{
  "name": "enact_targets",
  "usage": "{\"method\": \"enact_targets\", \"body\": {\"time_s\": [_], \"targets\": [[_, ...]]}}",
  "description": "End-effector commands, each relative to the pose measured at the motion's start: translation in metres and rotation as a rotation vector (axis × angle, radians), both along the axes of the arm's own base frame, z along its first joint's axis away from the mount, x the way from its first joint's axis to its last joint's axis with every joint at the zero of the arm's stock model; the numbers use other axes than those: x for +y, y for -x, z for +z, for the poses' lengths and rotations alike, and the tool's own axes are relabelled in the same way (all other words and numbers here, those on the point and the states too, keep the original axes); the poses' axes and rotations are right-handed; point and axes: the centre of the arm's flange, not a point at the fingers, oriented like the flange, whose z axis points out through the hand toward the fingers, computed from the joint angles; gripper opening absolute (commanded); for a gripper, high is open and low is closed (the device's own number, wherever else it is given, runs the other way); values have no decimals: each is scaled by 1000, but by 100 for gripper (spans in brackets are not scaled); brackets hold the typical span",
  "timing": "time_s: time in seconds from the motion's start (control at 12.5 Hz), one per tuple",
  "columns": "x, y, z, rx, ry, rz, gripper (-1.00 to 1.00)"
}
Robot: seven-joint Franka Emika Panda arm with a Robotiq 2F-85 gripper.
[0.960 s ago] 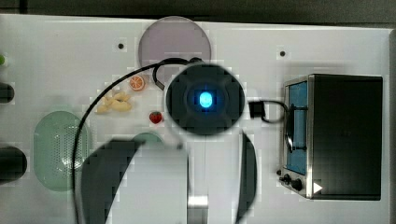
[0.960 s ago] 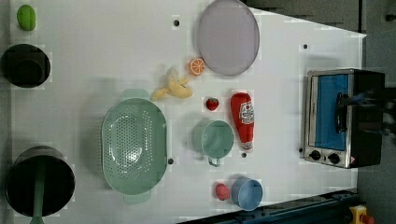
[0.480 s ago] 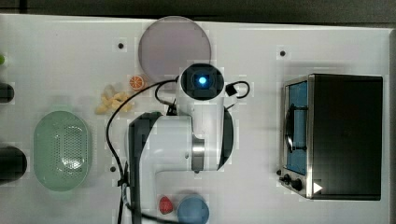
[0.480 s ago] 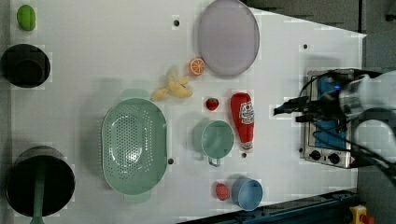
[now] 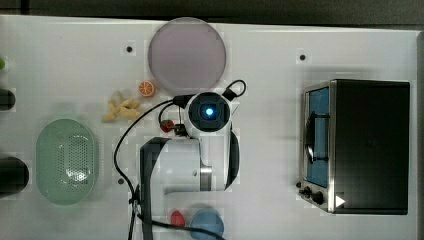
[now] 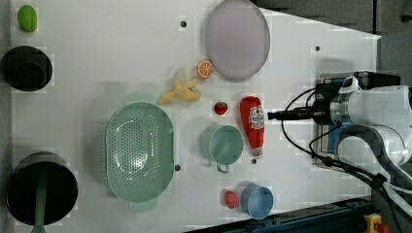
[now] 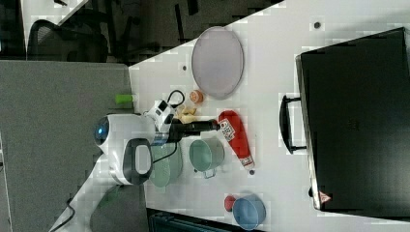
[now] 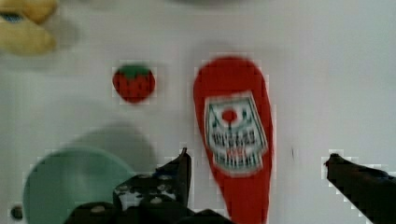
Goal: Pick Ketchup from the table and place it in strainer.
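The Ketchup (image 6: 253, 124) is a red squeeze bottle with a white label, lying flat on the white table beside a green cup (image 6: 223, 144). In the wrist view the Ketchup (image 8: 233, 135) lies lengthwise between my two dark fingers (image 8: 180, 168), and my gripper (image 8: 257, 163) is open above it, not touching it. The left view has the gripper (image 6: 270, 115) just off the bottle's right side. The strainer (image 6: 140, 150), a pale green perforated oval basket, stands empty toward the left view's left, beyond the cup. The arm's wrist (image 5: 208, 112) covers the bottle in the top view.
A strawberry (image 6: 221, 108), an orange slice (image 6: 204, 69) and yellow pieces (image 6: 180, 92) lie near the bottle. A lilac plate (image 6: 236, 39) is behind. A toaster oven (image 5: 357, 145) stands at the top view's right. A blue bowl (image 6: 256, 200) and black pots (image 6: 24, 68) sit at the edges.
The arm has come almost straight down, and the gripper now hangs over the Ketchup. Nothing on the table has moved.
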Motion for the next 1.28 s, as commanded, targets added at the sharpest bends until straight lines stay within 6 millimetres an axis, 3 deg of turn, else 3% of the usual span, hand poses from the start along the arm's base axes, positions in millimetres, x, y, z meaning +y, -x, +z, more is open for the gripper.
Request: {"method": "enact_targets", "body": {"time_s": [0.08, 0.56, 0.64, 0.72, 0.88, 1.12, 1.28], "targets": [[0, 5, -42, -4, -15, 79, 100], [-1, 18, -116, -6, -34, 62, 100], [-1, 19, -123, -7, -36, 61, 93], [0, 19, -127, -13, -38, 61, 69], [1, 17, -125, -20, -37, 62, 25], [2, 7, -97, -68, -31, 67, 25], [8, 1, -59, -92, -22, 82, 25]]}}
